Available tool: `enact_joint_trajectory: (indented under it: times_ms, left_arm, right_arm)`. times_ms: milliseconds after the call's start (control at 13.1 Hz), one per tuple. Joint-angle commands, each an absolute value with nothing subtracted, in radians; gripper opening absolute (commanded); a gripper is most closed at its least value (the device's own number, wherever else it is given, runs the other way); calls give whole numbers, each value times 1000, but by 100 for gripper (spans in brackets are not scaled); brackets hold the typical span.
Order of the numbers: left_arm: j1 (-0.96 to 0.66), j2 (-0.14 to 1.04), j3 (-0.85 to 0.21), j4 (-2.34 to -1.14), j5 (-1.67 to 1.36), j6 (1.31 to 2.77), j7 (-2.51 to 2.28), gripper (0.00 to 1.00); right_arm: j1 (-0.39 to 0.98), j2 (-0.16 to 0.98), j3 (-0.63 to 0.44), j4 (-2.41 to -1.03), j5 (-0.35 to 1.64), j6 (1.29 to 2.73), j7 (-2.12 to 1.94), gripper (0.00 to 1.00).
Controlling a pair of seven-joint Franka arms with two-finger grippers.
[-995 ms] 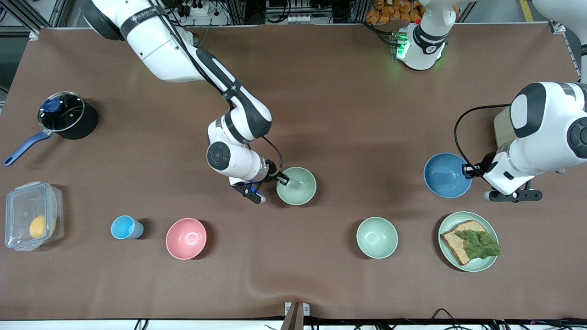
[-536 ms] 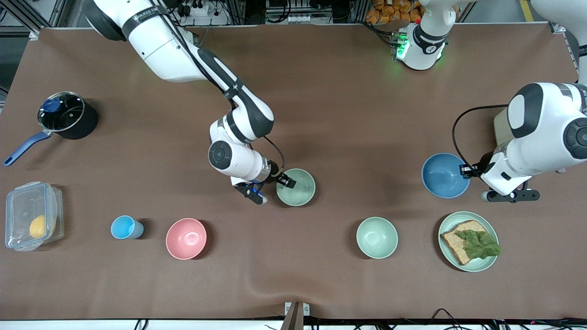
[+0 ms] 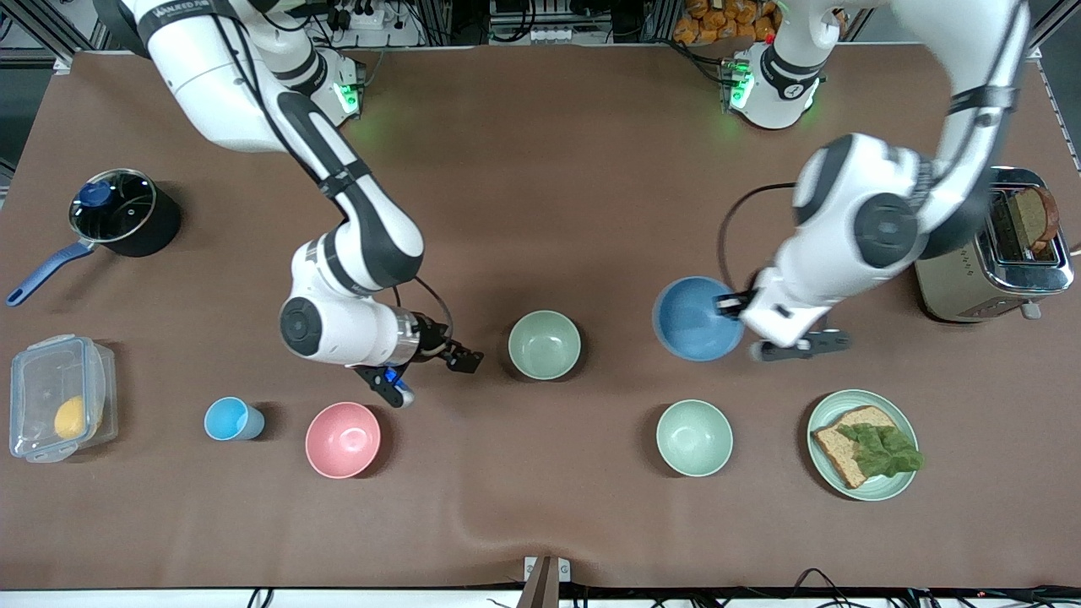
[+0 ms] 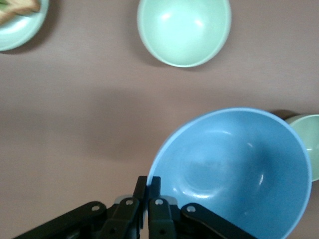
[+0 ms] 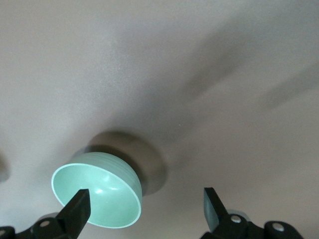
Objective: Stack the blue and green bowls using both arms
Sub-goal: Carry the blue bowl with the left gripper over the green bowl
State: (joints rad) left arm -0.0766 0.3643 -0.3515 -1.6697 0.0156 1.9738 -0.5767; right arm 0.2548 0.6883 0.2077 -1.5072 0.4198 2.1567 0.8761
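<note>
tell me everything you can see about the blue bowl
The blue bowl is round, plain and matte mid-blue, empty, with a faint sheen inside. The left gripper is shut on its rim, carrying it mouth up, slightly tilted, above the table, beside the green bowl. Nothing else touches it.

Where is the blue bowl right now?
The blue bowl is up in the air, held by its rim in the left gripper. In the front view it hangs over the table between the green bowl and the toaster.

High front view faces the arms; both wrist views look down close at the green bowl (image 3: pixel 545 344).
</note>
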Motion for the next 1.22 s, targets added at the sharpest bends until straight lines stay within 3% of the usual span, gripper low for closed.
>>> enact_joint_trajectory:
  times_ms: [0,306,536,1148]
  left_arm:
    - [-136,461,-345,-1586,3,2025,-688,0]
    - [-207,549,-342,-1503,11,2040,-831,0]
    - [-232,564,-341,-1505,12,2071,-870,0]
    - [-296,621,-334,-1505,34,2134,-937,0]
  right_arm:
    - [273,698,215,-1494,462,2207,1051,100]
    - [296,761,189,-1459,428,2266,1173,100]
    - [385,790,114,-1456,403,2354,1224,100]
    - [434,824,100,-1462,402,2419,1278,100]
